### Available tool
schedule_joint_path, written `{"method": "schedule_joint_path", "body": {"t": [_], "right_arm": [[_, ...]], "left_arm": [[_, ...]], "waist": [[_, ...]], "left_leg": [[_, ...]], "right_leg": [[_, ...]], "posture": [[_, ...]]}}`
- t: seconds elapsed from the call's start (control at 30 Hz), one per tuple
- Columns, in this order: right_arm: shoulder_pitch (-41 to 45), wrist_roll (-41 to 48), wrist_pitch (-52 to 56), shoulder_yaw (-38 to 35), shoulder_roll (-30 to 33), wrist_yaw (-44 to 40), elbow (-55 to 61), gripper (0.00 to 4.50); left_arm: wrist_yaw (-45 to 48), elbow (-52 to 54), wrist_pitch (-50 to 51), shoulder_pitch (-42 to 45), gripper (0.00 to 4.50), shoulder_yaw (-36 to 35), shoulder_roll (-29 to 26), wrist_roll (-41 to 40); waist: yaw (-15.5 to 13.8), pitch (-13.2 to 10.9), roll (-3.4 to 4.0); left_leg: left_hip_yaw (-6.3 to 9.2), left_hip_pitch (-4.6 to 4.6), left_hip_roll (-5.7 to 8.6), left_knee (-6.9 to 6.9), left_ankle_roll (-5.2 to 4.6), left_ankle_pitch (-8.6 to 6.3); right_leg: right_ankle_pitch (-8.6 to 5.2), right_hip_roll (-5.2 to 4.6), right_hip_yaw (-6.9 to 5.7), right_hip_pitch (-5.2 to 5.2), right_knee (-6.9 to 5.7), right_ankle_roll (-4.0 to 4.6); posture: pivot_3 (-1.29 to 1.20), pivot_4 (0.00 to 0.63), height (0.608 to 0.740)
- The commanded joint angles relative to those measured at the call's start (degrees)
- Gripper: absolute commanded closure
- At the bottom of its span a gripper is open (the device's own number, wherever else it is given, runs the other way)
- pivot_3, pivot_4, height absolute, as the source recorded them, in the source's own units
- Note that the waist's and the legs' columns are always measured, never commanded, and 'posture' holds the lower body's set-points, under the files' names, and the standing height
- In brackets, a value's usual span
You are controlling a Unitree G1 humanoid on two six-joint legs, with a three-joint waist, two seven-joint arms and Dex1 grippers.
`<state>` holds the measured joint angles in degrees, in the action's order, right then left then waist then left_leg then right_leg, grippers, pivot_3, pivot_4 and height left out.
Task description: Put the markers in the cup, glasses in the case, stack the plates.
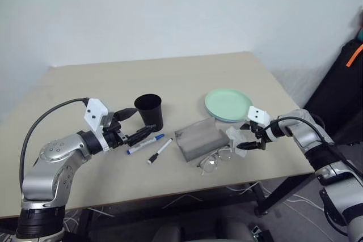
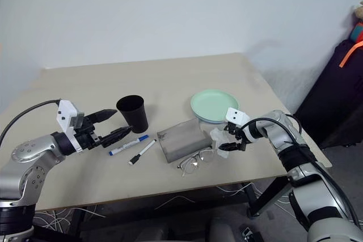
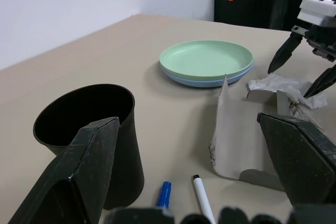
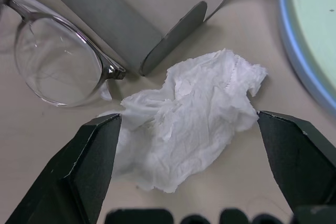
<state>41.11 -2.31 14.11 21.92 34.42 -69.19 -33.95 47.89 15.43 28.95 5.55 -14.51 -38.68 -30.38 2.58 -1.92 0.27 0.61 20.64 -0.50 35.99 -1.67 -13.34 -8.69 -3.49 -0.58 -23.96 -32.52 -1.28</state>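
Observation:
The black cup [image 1: 149, 110] stands left of centre. Just in front of it lie the blue-capped marker [image 1: 145, 143] and the black-capped marker [image 1: 160, 151]. My left gripper [image 1: 139, 124] hovers open beside the cup, holding nothing. The grey case [image 1: 200, 139] lies open at the middle, and the wire glasses [image 1: 215, 159] lie on the table before it. The mint green plate [image 1: 228, 104] rests on the light blue plate [image 3: 199, 81]. My right gripper [image 1: 244, 138] points down, open, and its fingers [image 4: 89, 171] straddle a crumpled white tissue [image 4: 189, 129] without touching it.
The tissue lies between the case, the glasses [image 4: 58, 61] and the plates' rim [image 4: 299, 40]. The table's front edge [image 1: 170, 194] runs just beyond the glasses. Dark bags [image 1: 346, 83] stand to the right of the table.

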Motion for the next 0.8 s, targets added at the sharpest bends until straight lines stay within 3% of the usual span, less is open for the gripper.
{"method": "schedule_joint_path", "body": {"t": [0.03,0.2,0.27,0.63,0.8], "right_arm": [[2.9,-1.2,-2.2,-0.6,-1.0,0.2,-2.2,0.04],[3.5,-2.1,-2.9,-0.9,-2.2,-0.1,-4.8,0.04],[3.5,-2.2,-2.7,-0.9,-2.5,-0.4,-5.2,0.56],[3.3,-2.7,-2.1,-1.3,-3.1,-1.1,-5.7,4.37],[2.9,-1.5,-1.2,-2.3,-3.4,-1.1,-4.3,4.48]], "left_arm": [[-0.4,2.0,-0.2,0.5,0.00,-1.4,-0.9,-0.9],[-0.7,2.4,-0.2,0.2,0.00,-1.5,-0.8,-1.0],[-0.7,2.4,-0.3,0.0,0.00,-1.5,-0.8,-1.0],[-0.2,1.8,-0.9,-0.2,0.00,-1.4,-0.8,-0.7],[-0.2,1.6,-1.3,-0.3,0.00,-1.6,-0.8,-0.6]], "waist": [[0.0,0.0,-0.02],[0.0,0.0,-0.06],[0.0,0.0,-0.07],[0.0,0.0,-0.08],[0.0,0.0,-0.08]], "left_leg": [[0.01,-0.03,0.01,0.01,0.00,0.00],[0.06,-0.08,0.01,0.01,0.00,0.00],[0.06,-0.07,0.01,0.01,0.00,0.00],[0.04,-0.08,0.03,0.04,0.00,0.00],[0.04,-0.08,0.02,0.04,0.00,0.00]], "right_leg": [[0.00,0.00,0.02,0.00,-0.07,0.00],[0.00,0.02,0.01,0.01,-0.17,0.00],[0.00,0.02,0.02,0.01,-0.16,0.00],[0.00,0.02,0.05,0.04,-0.17,0.00],[0.00,0.02,0.05,0.04,-0.16,0.00]], "posture": [[0.00,0.000,0.727],[0.00,0.000,0.727],[0.00,0.000,0.727],[0.00,0.000,0.727],[0.00,0.000,0.727]]}}
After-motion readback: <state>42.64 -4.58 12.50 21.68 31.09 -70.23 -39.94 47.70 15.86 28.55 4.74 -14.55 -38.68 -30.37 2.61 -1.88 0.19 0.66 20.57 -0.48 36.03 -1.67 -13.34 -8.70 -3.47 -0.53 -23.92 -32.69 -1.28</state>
